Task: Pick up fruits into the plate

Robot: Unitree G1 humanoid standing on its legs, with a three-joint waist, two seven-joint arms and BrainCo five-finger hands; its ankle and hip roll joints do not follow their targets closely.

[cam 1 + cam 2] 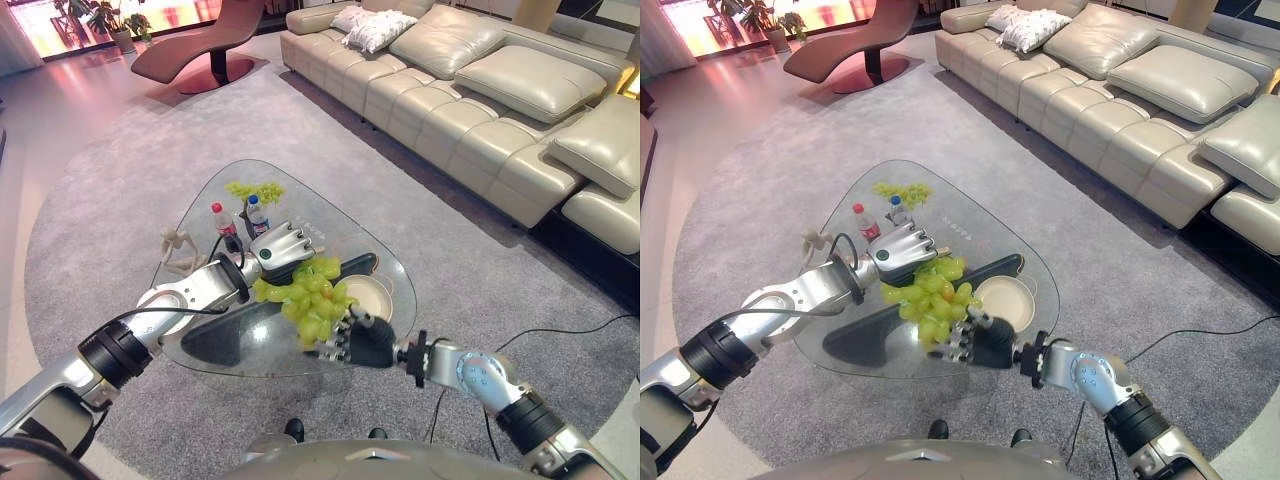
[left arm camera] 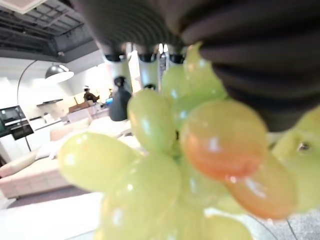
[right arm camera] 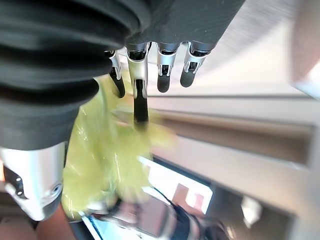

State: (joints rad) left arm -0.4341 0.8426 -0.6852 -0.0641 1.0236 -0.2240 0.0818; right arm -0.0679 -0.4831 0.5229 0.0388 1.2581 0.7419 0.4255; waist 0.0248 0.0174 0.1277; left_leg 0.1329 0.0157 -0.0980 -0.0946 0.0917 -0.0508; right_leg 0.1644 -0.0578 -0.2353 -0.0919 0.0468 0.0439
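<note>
A bunch of green grapes (image 1: 308, 293) hangs above the glass table (image 1: 400, 265), with my left hand (image 1: 283, 246) shut on its top. In the left wrist view the grapes (image 2: 150, 165) hang just beneath the fingers (image 2: 146, 67). My right hand (image 1: 362, 341) is raised high above the table's near edge, its relaxed fingers (image 3: 140, 97) reaching to the bunch's bottom (image 3: 107, 160) without closing on it. A round cream plate (image 1: 374, 298) lies on the table just right of the grapes, by a dark tray (image 1: 250, 330).
Two small bottles (image 1: 223, 222), a little green plant (image 1: 256, 191) and a wooden figure (image 1: 178, 250) stand on the table's far left part. A beige sofa (image 1: 470, 90) runs along the right, and a lounge chair (image 1: 200, 45) stands far back on the grey rug.
</note>
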